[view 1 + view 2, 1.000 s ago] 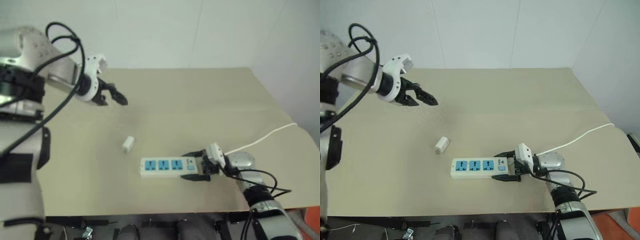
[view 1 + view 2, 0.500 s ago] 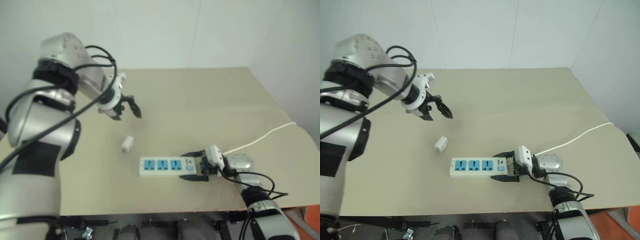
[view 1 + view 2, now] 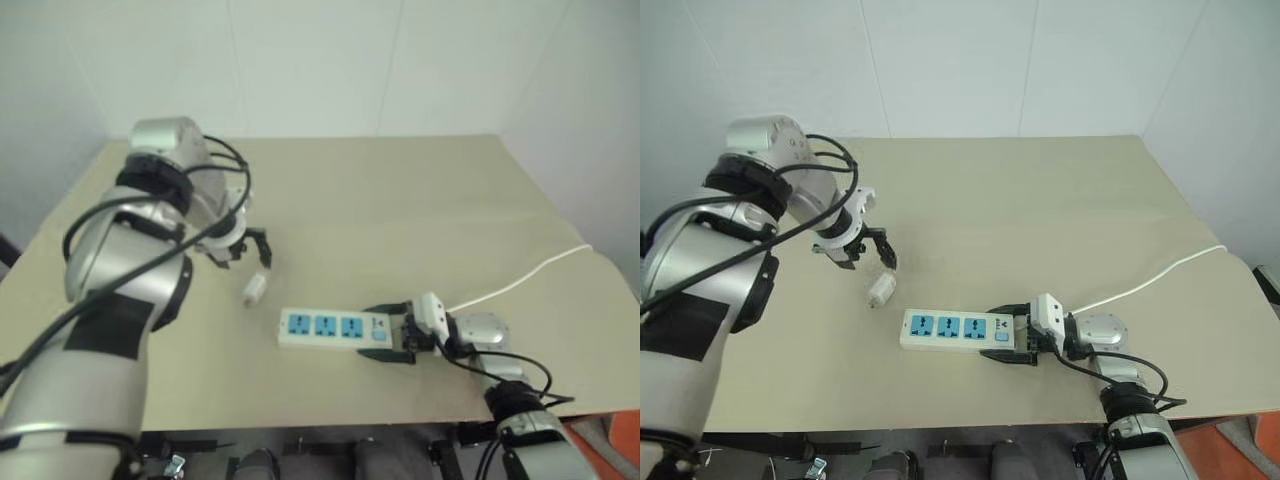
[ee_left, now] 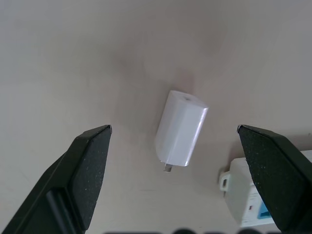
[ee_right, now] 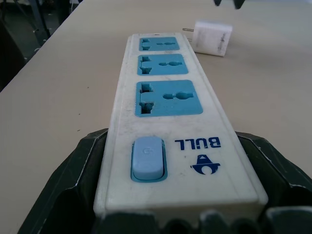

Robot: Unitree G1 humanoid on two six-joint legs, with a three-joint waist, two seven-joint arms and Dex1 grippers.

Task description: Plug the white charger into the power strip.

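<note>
Left gripper [image 3: 868,252] hangs wide open and empty right above the white charger [image 4: 181,127] lying on the table [image 3: 400,200] beside the power strip [image 3: 958,329], whose switch end the right gripper [image 3: 1012,335] fingers clamp, so I'd drop straight, pinching its long sides.

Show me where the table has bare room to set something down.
Free: the table's far half beyond the left claw, and the right side between the cable and the far edge. Crowded: the near strip, with white charger, power strip and right claw.
</note>
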